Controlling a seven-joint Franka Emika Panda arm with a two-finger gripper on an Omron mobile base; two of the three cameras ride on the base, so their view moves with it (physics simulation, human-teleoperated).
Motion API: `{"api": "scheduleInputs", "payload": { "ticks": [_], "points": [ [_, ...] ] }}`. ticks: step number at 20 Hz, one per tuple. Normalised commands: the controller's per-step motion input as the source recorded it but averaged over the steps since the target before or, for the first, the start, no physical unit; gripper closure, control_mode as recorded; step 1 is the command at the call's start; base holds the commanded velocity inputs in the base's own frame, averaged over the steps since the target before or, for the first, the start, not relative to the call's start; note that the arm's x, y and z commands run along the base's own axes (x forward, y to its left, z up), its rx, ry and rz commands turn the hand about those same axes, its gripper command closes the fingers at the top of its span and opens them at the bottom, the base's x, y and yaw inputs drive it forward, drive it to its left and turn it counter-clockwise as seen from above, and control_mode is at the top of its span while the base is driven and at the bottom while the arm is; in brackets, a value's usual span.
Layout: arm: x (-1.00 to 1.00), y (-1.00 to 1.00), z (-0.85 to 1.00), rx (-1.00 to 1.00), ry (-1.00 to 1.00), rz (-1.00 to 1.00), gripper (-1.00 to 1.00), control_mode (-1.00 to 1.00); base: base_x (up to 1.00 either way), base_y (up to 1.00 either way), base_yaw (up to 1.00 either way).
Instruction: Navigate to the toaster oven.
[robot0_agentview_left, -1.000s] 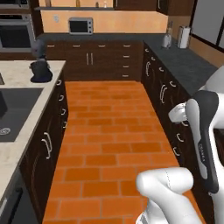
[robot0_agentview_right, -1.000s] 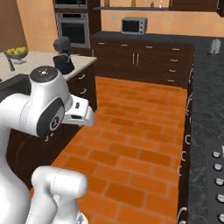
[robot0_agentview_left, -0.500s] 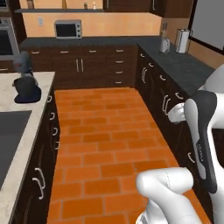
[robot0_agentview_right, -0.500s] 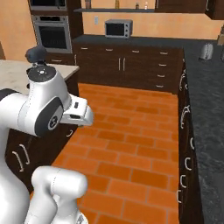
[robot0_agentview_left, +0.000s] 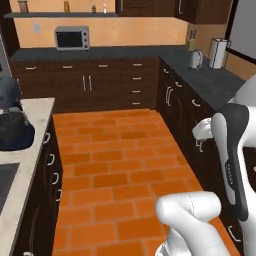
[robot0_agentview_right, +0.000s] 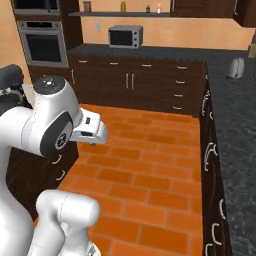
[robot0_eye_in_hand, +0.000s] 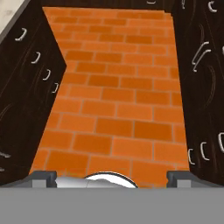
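Hand (robot0_eye_in_hand: 112, 176): fingertips sit wide apart over the brick floor (robot0_agentview_left: 115, 165), holding nothing. Dark cabinets (robot0_agentview_left: 100, 87) line the aisle. Oven (robot0_agentview_left: 72, 38) stands on the far counter (robot0_agentview_left: 100, 52), against the wall. Judged rigid, heavy, glass-fronted; door's top handle is the likely hold.

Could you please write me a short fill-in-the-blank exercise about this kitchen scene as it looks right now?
1. The toaster oven sits on the dark counter against the ____ wall.
2. The floor between the cabinets is laid in orange ____.
3. In the right base view, the built-in wall oven stands to the ____ of the toaster oven.

Missing words: back; brick; left
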Motion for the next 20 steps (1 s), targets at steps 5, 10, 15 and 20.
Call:
{"api": "scheduleInputs", "payload": {
  "ticks": [5,10,15,20],
  "points": [
    [0.0,0.0,0.0,0.0,0.0,0.0,-1.0,1.0,1.0,0.09,-0.06],
    [0.0,0.0,0.0,0.0,0.0,0.0,-1.0,1.0,1.0,0.16,-0.08],
    [0.0,0.0,0.0,0.0,0.0,0.0,-1.0,1.0,1.0,0.2,-0.1],
    [0.0,0.0,0.0,0.0,0.0,0.0,-1.0,1.0,1.0,0.39,-0.11]
  ]
}}
